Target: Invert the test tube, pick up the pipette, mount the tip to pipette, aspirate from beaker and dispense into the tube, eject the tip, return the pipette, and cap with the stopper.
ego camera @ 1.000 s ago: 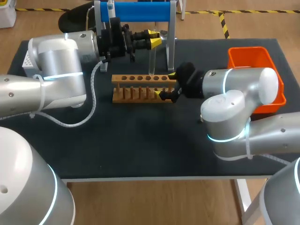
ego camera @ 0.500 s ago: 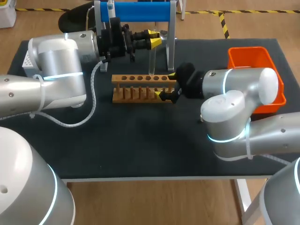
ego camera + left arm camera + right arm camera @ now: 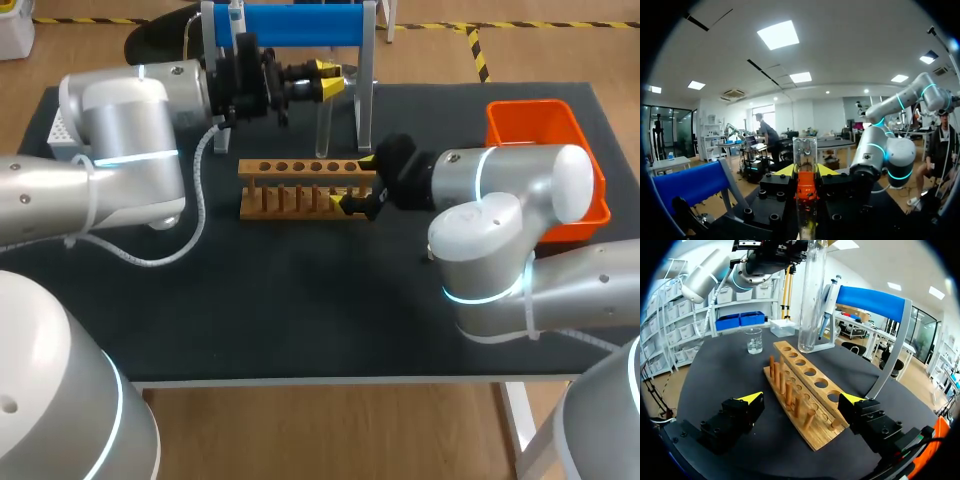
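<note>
Wooden and long, the rack (image 3: pixel 290 190) lies straight ahead of the right pincer (image 3: pixel 801 399), whose fingers stand wide apart on either side of the rack's near end; whether they touch it cannot be told. In the head view the right pincer (image 3: pixel 355 182) sits at the rack's end towards the orange bin (image 3: pixel 545 125), which lies beside and behind the right arm. Further along the rack (image 3: pixel 805 390), past its row of pegs, the glass tube (image 3: pixel 810 300) hangs upright with its rounded end down, well above the table and clear of the wood. The left pincer (image 3: pixel 328 80) is clamped on the tube (image 3: pixel 323 125) near its upper end. From the left wrist, the tube (image 3: pixel 805 155) runs up between the left pincer (image 3: pixel 806 172)'s yellow tips. Beyond the tube, a small beaker (image 3: pixel 754 342) stands on the table. The pipette (image 3: pixel 829 305) hangs on the stand with the blue bar (image 3: pixel 870 297).
</note>
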Controlling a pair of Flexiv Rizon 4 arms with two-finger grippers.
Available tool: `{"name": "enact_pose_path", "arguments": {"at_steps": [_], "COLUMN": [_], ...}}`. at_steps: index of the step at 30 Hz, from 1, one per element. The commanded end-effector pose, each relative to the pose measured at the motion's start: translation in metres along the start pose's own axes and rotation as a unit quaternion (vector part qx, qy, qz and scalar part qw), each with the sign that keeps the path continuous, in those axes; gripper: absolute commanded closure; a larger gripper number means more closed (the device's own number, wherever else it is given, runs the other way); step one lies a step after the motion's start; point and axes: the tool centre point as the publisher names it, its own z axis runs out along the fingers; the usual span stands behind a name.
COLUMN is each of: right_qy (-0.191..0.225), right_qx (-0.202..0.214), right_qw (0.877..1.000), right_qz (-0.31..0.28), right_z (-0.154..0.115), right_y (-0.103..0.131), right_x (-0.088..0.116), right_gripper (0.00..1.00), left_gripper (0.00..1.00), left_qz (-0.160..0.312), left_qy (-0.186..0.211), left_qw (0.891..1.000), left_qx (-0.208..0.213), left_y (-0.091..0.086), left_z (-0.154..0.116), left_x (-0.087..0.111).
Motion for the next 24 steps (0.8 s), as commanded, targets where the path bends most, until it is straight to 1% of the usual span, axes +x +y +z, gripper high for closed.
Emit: {"name": "enact_pose_path", "arguments": {"at_steps": [1, 12, 24], "right_qy": [0.001, 0.001, 0.001], "right_qx": [0.002, 0.002, 0.002], "right_qw": [1.0, 1.0, 1.0], "right_qz": [0.0, 0.0, 0.0], "right_z": [-0.001, -0.001, -0.001], "right_y": [0.001, 0.001, 0.001], "right_x": [0.0, 0.0, 0.0], "right_gripper": [0.0, 0.0, 0.0], "left_gripper": [1.0, 1.0, 1.0], "left_qz": [0.0, -0.012, -0.021], "left_qy": [-0.004, -0.013, -0.017], "left_qw": [1.0, 1.0, 0.999], "left_qx": [0.004, 0.016, 0.02], "left_y": [0.003, 0.019, 0.028], "left_z": [0.002, 0.001, -0.002], "left_x": [-0.004, -0.009, -0.008]}}
